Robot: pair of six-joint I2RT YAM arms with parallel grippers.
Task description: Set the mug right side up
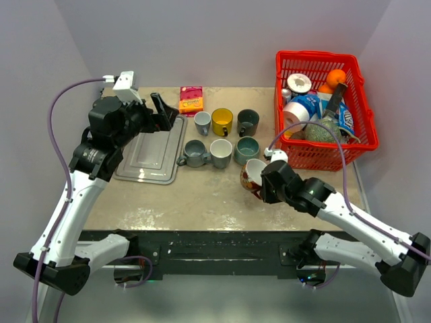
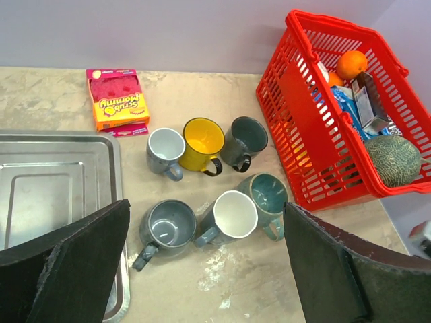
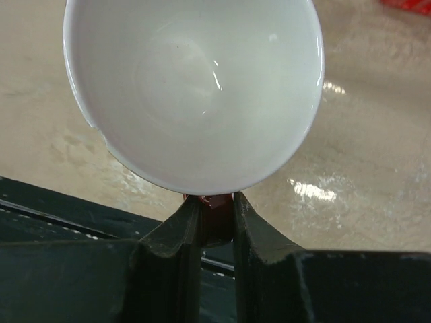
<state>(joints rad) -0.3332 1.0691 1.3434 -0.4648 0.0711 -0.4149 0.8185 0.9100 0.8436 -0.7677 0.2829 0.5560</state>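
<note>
The right end effector (image 3: 209, 210) was nearly closed, pinching the reddish handle of the mug (image 3: 195, 87). The left end effector (image 2: 205, 219) stood fully open, holding nothing.

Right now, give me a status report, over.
Left fingers open, holding nothing. Right fingers shut on mug, mug tilted. Teal mug close beside it.

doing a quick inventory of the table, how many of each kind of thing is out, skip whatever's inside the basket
mugs: 7 (six in two rows, one mug in the right pincer)
metal tray: 1
red basket: 1
sponge pack: 1
total: 10
</note>
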